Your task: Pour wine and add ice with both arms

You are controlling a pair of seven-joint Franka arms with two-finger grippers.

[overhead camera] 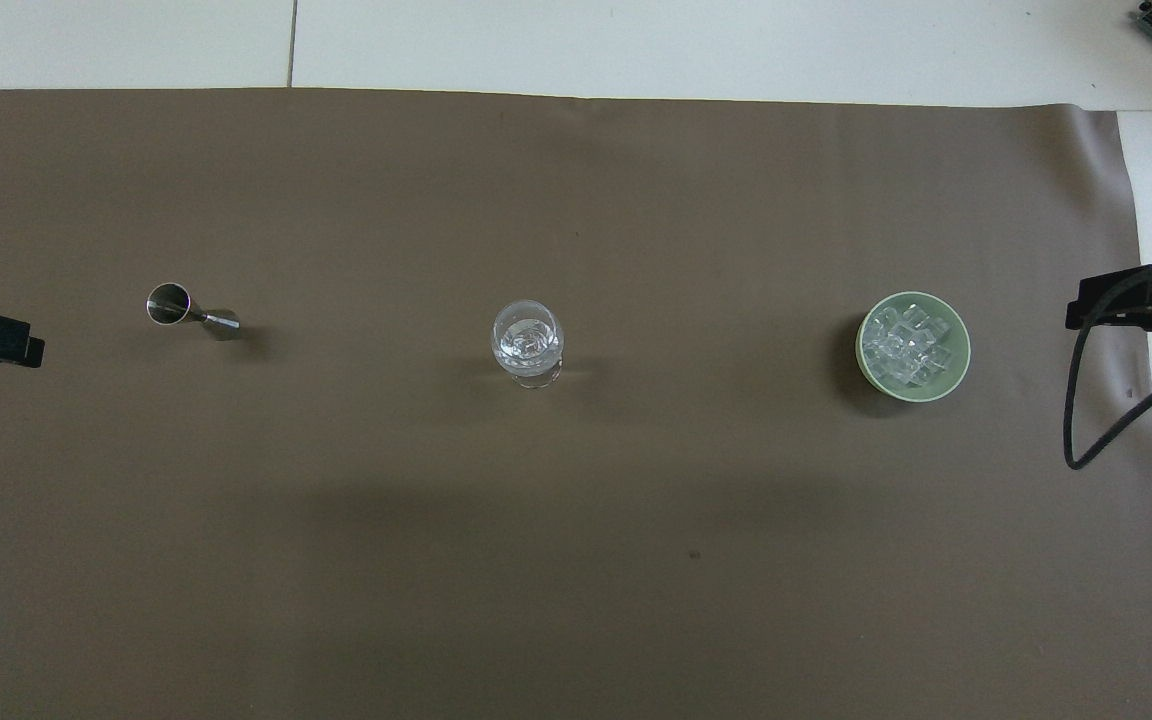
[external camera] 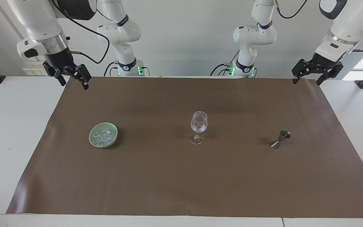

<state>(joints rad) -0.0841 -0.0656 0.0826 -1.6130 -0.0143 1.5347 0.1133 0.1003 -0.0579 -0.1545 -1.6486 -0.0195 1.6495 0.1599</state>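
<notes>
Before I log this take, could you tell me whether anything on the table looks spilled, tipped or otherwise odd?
Nothing stands out: the metal jigger stands upright on the brown mat. The wine glass stands upright, and the ice sits inside the green bowl.

Shiny metal jigger [external camera: 281, 139], clear glass [external camera: 198, 125], matt brown mat [external camera: 181, 183]

no readable text, labels or numbers

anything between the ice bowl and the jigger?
Only the wine glass, standing about midway between the bowl of ice and the jigger; otherwise bare brown mat. Clearest in the overhead view.
</notes>
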